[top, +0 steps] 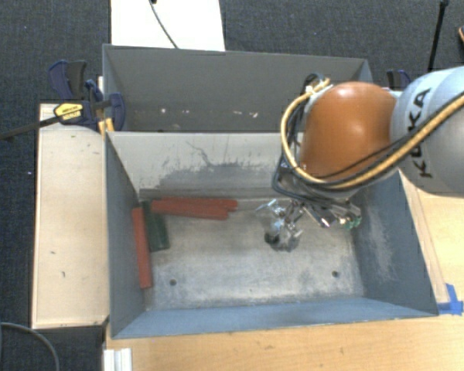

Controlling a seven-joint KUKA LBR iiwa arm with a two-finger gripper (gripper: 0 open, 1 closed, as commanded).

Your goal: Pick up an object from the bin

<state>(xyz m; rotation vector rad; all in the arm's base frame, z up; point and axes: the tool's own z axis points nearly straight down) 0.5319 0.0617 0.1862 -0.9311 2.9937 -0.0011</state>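
Red bars and green block lie left of pincer; its state unclear.

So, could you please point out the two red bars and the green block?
Rear red bar [193,207]: camera view, its middle.
Left red bar [141,247]: camera view, its middle.
Green block [157,234]: camera view, its top face.

The pale grey, rounded metal arm bears dark "KUKA" lettering along its side. A glossy orange dome-shaped cover caps its wrist. Black and yellow cables loop around the dome, above a dark metal bracket.
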